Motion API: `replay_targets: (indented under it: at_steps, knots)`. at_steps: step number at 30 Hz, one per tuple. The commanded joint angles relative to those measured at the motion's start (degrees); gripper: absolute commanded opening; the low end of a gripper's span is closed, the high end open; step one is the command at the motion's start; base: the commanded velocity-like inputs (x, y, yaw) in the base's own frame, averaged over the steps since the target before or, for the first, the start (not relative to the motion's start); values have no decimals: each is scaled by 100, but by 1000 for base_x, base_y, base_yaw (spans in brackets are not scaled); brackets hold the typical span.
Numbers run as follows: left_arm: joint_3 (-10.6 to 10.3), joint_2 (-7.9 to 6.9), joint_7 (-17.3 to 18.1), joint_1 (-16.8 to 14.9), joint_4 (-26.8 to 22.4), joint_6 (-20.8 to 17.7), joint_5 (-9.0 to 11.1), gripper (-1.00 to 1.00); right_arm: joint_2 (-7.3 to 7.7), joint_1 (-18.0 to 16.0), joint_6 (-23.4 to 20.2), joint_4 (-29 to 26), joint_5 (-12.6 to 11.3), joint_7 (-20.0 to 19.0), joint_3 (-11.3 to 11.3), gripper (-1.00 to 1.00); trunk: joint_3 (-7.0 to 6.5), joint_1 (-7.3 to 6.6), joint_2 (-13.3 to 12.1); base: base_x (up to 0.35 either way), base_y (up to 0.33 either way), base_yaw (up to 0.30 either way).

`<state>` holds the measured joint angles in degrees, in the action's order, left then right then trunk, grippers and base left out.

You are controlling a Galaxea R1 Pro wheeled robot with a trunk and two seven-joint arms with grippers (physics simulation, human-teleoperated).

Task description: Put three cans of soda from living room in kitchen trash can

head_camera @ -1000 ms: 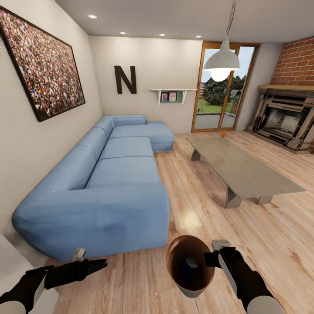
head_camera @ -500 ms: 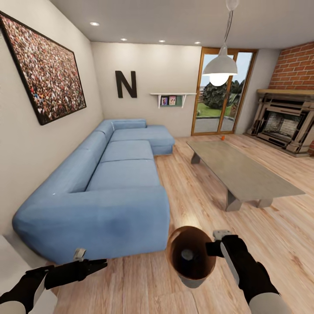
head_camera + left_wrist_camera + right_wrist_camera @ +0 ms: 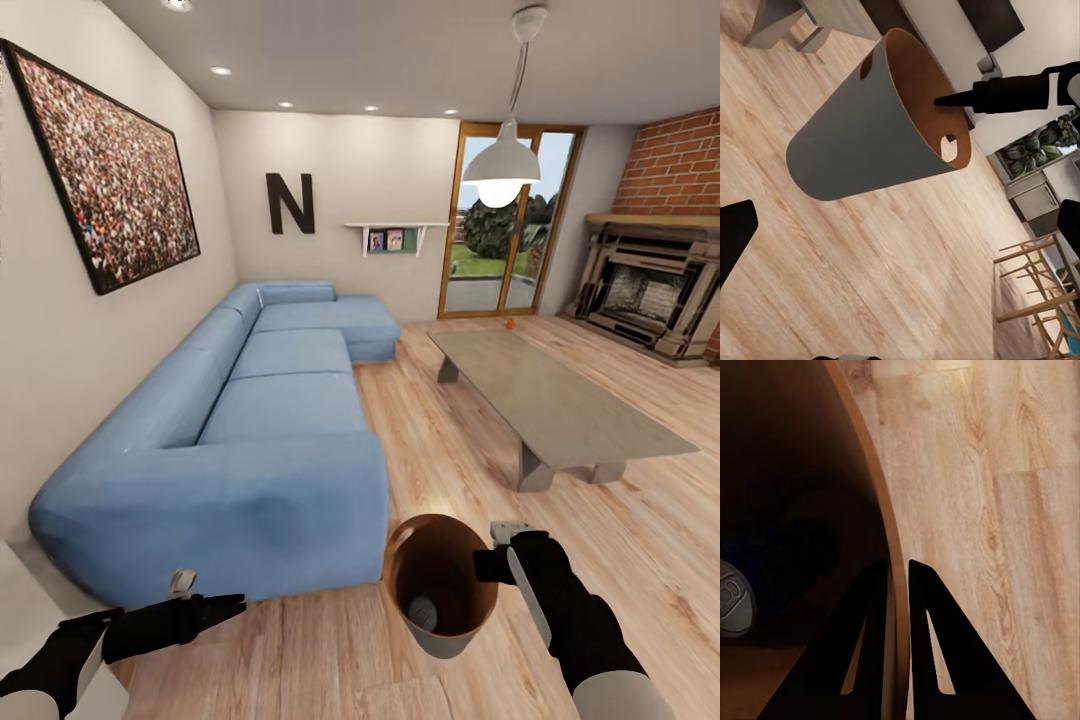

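The soda can [image 3: 730,604] inside the trash can [image 3: 470,560] is cut by the picture's edge. The tiny orange thing [image 3: 509,323] is too small to tell.

- Floor [image 3: 450,450]: light wood planks, visible grain, low sheen.
- Sofa [image 3: 270,420]: light-blue matt cloth.
- Bin [image 3: 862,135]: smooth matt grey outside, copper-brown inside.
- Can [image 3: 733,604]: silvery metal top.
- Fireplace wall [image 3: 675,165]: rough red brick.
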<state>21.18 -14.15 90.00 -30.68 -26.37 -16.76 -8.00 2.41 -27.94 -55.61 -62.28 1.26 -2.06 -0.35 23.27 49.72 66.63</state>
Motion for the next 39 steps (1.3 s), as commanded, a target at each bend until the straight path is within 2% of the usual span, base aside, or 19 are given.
replay_targets:
  at_steps: [1, 33, 39]
  knots:
    - [0, 0, 0, 0, 0, -1, 0, 100, 0, -1, 0, -2, -91, -34, 0, -100, -10, 0, 0, 0, 0, 0]
    - [0, 0, 0, 0, 0, -3, 0, 100, 3, 7, -2, -3, -91, -33, 0, -100, -312, 0, 0, 0, 0, 0]
    - [0, 0, 0, 0, 1, -3, 0, 100, 1, 7, -2, -3, -91, -31, 0, -100, -335, 0, 0, 0, 0, 0]
